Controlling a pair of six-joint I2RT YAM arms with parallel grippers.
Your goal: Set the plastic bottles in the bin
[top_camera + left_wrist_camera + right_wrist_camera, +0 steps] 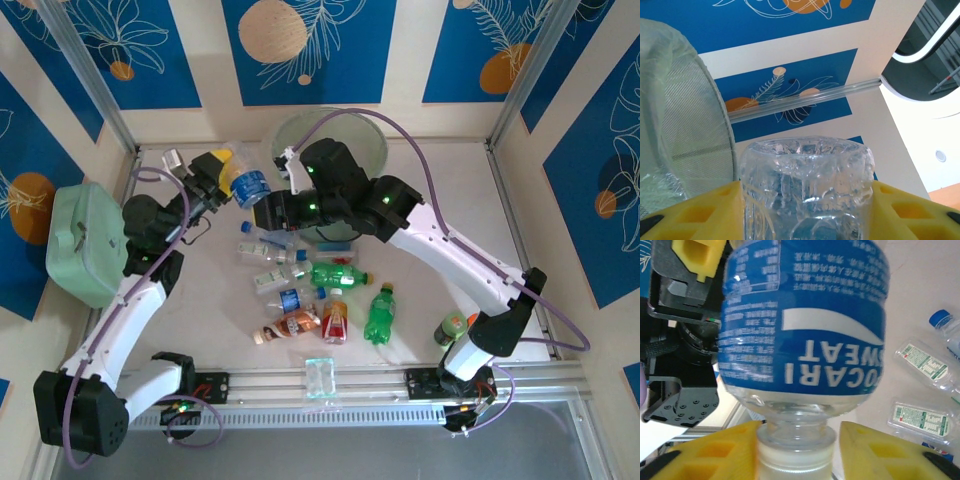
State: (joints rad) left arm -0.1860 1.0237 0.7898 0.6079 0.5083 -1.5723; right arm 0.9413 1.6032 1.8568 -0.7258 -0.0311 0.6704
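A clear bottle with a blue label (247, 185) (805, 315) hangs in the air just left of the pale green bin (372, 137) (680, 125). My left gripper (230, 172) (805, 212) is shut on its base end (805, 185), both yellow fingers pressed to the sides. My right gripper (268, 208) (800, 452) stands open around the white cap (796, 455): the left finger touches it and a narrow gap shows at the right finger. Several more bottles lie on the table: green (340, 273) (380, 315), reddish-orange (335, 322) (290, 325) and clear (265, 250) (922, 362).
A mint green lidded box (85, 243) sits at the table's left edge. A stubby green item with an orange top (450, 328) stands by the right arm's base. A small clear piece (320, 378) lies on the front rail. The left gripper's black body (685, 340) is close to the right wrist camera.
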